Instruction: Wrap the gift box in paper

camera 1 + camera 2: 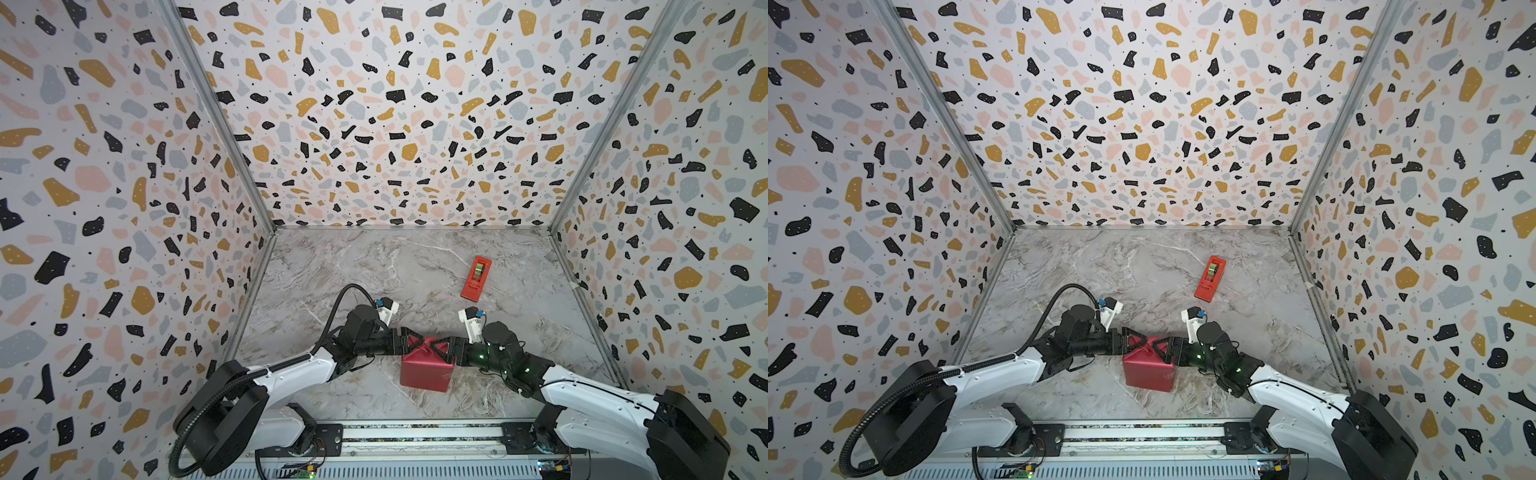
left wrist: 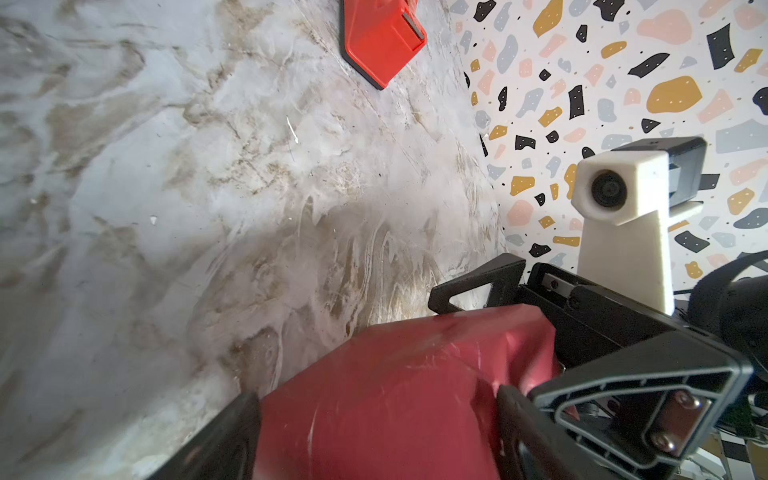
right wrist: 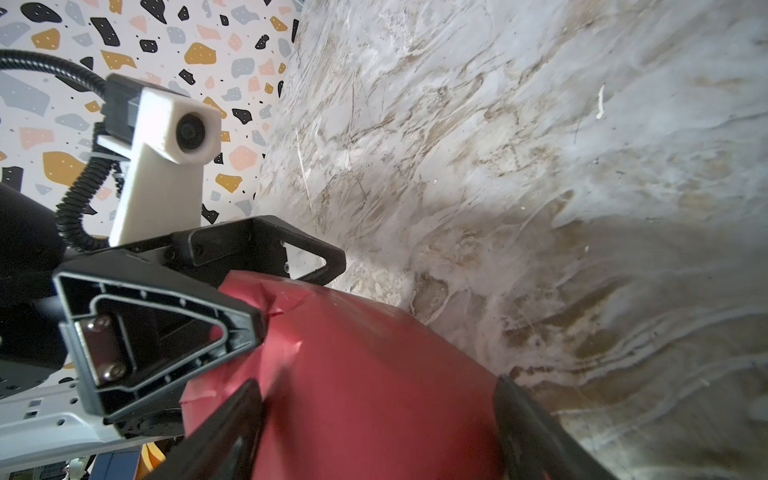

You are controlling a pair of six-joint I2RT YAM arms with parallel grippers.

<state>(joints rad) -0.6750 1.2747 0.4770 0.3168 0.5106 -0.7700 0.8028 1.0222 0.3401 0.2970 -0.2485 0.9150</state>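
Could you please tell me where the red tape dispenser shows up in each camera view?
In both top views: tape dispenser right of centre, beyond the paper-wrapped gift box.
Left wrist: partly in frame, cut off at the edge.
Right wrist: not in it.
Shared landmark: that box.

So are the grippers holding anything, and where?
The left gripper and the right gripper straddle opposite ends of the paper-wrapped gift box; whether they clamp it cannot be told.

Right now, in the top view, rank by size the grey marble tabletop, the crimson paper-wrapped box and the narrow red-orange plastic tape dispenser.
In a top view:
grey marble tabletop
crimson paper-wrapped box, though it sits nearer the camera
narrow red-orange tape dispenser
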